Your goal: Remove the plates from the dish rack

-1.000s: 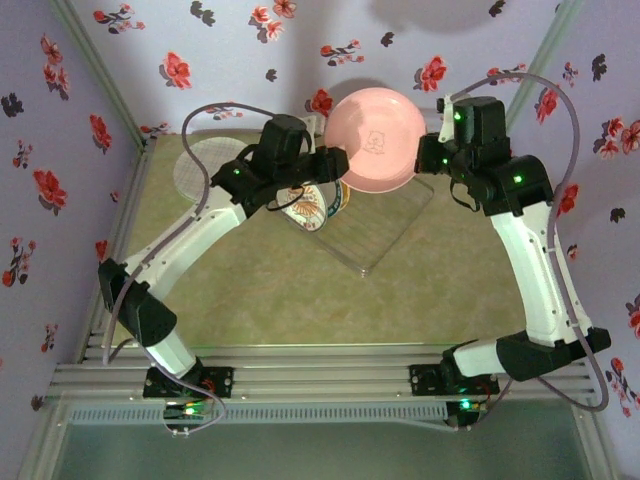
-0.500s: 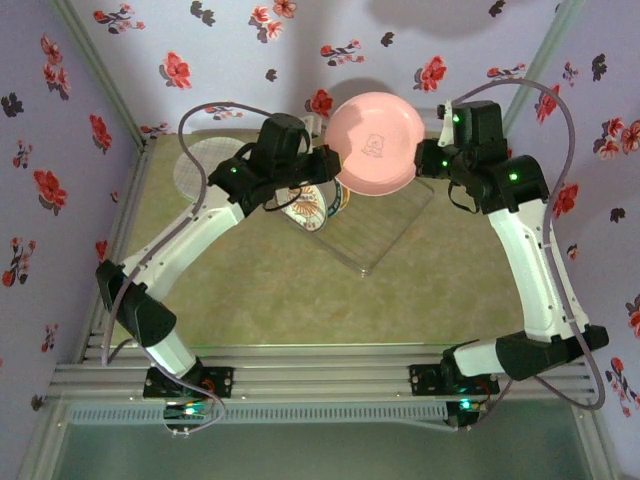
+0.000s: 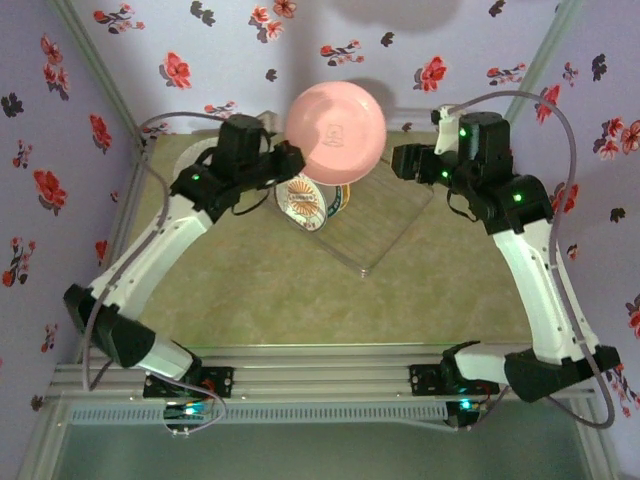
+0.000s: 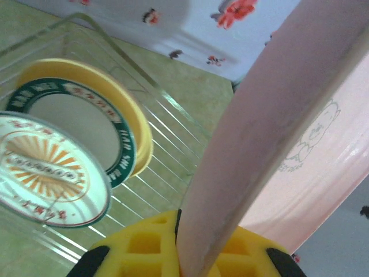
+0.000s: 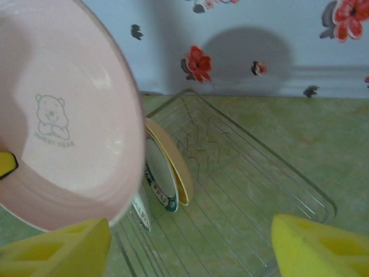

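Your left fingers (image 4: pixel 144 254) are clamped on the pink plate (image 3: pixel 335 133) by its rim, held clear above the dish rack (image 3: pixel 385 225). Step in hand: carrying it out. Next you need a bare patch of table (image 3: pixel 280 290) and a flat set-down. The sunburst plate (image 3: pixel 305 205) and green-rimmed plate (image 4: pixel 86 109) stand in the rack, possibly touching. Your right fingers (image 5: pixel 323 248) are spread wide and empty, beside the rack.

Left arm (image 3: pixel 160 248), right arm (image 3: pixel 530 278): white shells, black joints, green LEDs, grey cables (image 3: pixel 572 140), yellow jaws.
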You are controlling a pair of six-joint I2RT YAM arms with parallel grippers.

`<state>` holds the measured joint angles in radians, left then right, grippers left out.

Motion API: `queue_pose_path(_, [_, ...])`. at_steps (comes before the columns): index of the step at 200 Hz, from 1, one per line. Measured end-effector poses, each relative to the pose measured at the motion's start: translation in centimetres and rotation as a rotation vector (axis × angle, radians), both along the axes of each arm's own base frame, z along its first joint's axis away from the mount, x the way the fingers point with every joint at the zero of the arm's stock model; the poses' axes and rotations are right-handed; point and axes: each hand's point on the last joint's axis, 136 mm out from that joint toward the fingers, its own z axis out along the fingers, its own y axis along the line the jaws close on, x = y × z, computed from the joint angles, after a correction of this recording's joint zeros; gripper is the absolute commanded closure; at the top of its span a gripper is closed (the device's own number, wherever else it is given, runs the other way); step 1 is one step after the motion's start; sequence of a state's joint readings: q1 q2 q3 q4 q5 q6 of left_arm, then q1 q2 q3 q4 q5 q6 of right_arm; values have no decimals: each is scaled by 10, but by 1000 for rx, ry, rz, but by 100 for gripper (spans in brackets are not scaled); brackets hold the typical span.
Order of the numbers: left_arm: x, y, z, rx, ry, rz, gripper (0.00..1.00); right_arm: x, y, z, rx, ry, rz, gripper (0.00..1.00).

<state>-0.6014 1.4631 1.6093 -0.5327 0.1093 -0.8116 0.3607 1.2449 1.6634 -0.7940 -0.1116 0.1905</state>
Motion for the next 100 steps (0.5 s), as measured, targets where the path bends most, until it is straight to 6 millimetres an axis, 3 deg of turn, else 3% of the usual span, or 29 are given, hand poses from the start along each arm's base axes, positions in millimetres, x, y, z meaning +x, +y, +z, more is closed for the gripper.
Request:
queue_pose_path(35, [-14, 71, -15, -62, 64, 168, 100, -16, 41, 4, -63, -124, 172, 22])
queue_pose_path(75, [-45, 166, -64, -98, 197, 439, 100, -42, 105, -14, -170, -239, 439, 13])
queue_pose_path(100, [-73, 206, -95, -106, 283, 577, 100, -59, 136, -20, -228, -300, 581, 12])
